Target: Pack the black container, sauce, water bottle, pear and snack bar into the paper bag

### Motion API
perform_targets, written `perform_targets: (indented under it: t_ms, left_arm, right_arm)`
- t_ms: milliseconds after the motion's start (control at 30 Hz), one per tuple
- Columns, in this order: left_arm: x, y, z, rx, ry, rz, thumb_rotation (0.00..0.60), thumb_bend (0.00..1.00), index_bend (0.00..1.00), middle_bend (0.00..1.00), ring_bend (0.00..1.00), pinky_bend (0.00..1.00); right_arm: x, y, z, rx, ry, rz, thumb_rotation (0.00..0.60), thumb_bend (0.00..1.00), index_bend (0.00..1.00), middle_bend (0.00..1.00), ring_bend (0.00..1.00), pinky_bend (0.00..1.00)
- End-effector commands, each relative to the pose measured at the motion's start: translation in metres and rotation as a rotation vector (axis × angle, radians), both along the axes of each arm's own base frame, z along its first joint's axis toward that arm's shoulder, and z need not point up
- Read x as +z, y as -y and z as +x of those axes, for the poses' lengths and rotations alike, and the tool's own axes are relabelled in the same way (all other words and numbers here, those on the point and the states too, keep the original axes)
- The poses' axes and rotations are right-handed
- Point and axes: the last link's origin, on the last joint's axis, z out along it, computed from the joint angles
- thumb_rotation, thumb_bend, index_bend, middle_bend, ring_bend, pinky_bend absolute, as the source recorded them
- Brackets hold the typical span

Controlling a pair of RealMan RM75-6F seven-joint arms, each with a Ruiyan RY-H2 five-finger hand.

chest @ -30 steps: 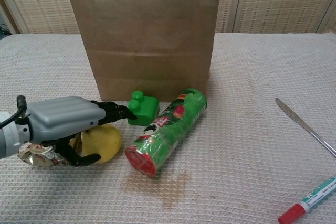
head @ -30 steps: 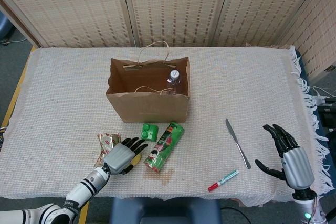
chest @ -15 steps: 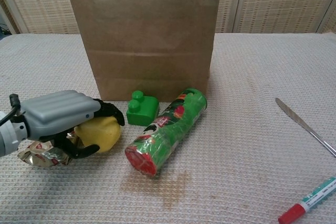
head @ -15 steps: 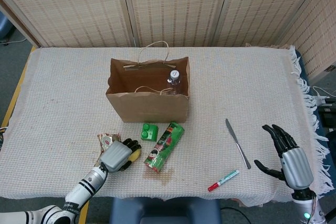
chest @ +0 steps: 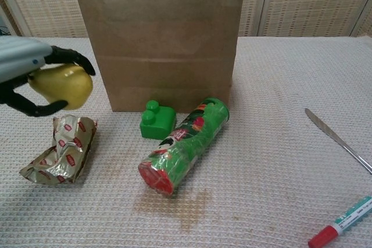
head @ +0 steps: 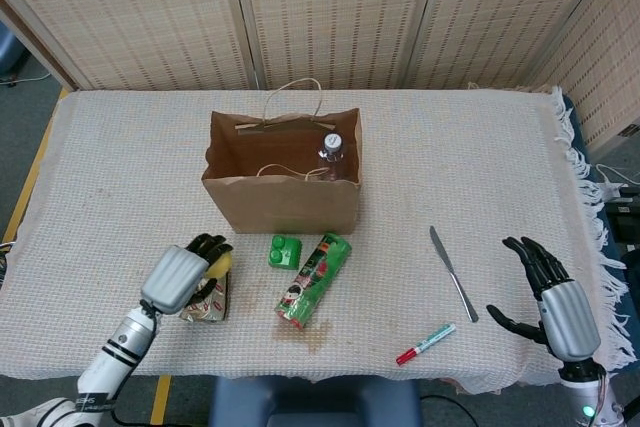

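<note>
One pear in left hand.

This looks like a test room for a robot, not a home: a table under a white woven cloth with a fringe, closed in by folding wicker screens, grey carpet below.

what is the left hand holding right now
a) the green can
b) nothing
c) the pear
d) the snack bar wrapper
c: the left hand grips the yellow pear lifted off the table, while the wrapper and can lie on the cloth.
</note>
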Motion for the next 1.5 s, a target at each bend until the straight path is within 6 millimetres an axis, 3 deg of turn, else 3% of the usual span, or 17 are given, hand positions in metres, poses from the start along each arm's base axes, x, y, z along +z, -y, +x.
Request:
perform_targets:
  t_ms: [33, 133, 233, 333, 467, 667, 900, 1167, 1233, 1400, 1500]
  left_arm:
    - [0.054, -0.011, -0.007, 0.05, 0.1, 0.159, 0.6, 0.64, 0.73, 0.69, 0.66, 0.81]
    - [0.082, -0.026, -0.008, 0.105, 0.293, 0.268, 0.6, 0.64, 0.73, 0.68, 0.66, 0.81]
    - [0.087, -0.029, -0.006, 0.112, 0.341, 0.286, 0.6, 0.64, 0.73, 0.68, 0.66, 0.8]
    - [0.104, -0.04, 0.005, 0.124, 0.498, 0.334, 0.6, 0.64, 0.72, 0.68, 0.66, 0.79]
    - [0.117, -0.057, 0.058, 0.002, 0.529, 0.318, 0.6, 0.64, 0.72, 0.68, 0.65, 0.79]
    - [0.105, -0.069, 0.107, -0.078, 0.51, 0.268, 0.6, 0.64, 0.72, 0.68, 0.65, 0.79]
    - [0.075, -0.097, 0.153, -0.115, 0.438, 0.208, 0.6, 0.64, 0.71, 0.67, 0.65, 0.78]
    - [0.037, -0.14, 0.17, -0.068, 0.322, 0.197, 0.6, 0.63, 0.66, 0.65, 0.62, 0.76]
    - [0.028, -0.145, 0.172, -0.056, 0.304, 0.177, 0.6, 0.59, 0.59, 0.58, 0.56, 0.71]
    - [0.013, -0.146, 0.172, -0.018, 0.274, 0.119, 0.6, 0.4, 0.2, 0.16, 0.18, 0.41]
    - [0.013, -0.144, 0.172, -0.012, 0.286, 0.109, 0.6, 0.37, 0.11, 0.07, 0.1, 0.32]
  right_arm:
    - [-0.001, 0.0, 0.0, 0.0, 0.0, 0.003, 0.6, 0.06, 0.04, 0.15, 0.08, 0.2]
    - [-0.002, 0.0, 0.001, 0.0, 0.002, 0.006, 0.6, 0.06, 0.04, 0.15, 0.08, 0.2]
    - [-0.002, 0.0, 0.002, 0.0, 0.002, 0.006, 0.6, 0.06, 0.04, 0.15, 0.08, 0.2]
    - [-0.004, 0.0, 0.002, 0.001, 0.001, 0.01, 0.6, 0.06, 0.04, 0.15, 0.08, 0.2]
    - [-0.007, 0.0, 0.003, -0.001, -0.003, 0.019, 0.6, 0.06, 0.04, 0.15, 0.08, 0.2]
    - [-0.008, 0.001, 0.002, -0.011, 0.004, 0.03, 0.6, 0.06, 0.04, 0.15, 0.08, 0.2]
    - [-0.008, 0.002, 0.002, -0.019, 0.015, 0.052, 0.6, 0.06, 0.04, 0.15, 0.08, 0.2]
    - [-0.01, 0.003, 0.0, -0.044, 0.032, 0.091, 0.6, 0.06, 0.04, 0.15, 0.08, 0.2]
    - [-0.009, 0.005, -0.001, -0.05, 0.034, 0.09, 0.6, 0.06, 0.04, 0.15, 0.08, 0.2]
    - [-0.007, 0.008, -0.003, -0.066, 0.046, 0.092, 0.6, 0.06, 0.04, 0.15, 0.08, 0.2]
    - [-0.007, 0.008, -0.003, -0.067, 0.048, 0.093, 0.6, 0.06, 0.04, 0.15, 0.08, 0.2]
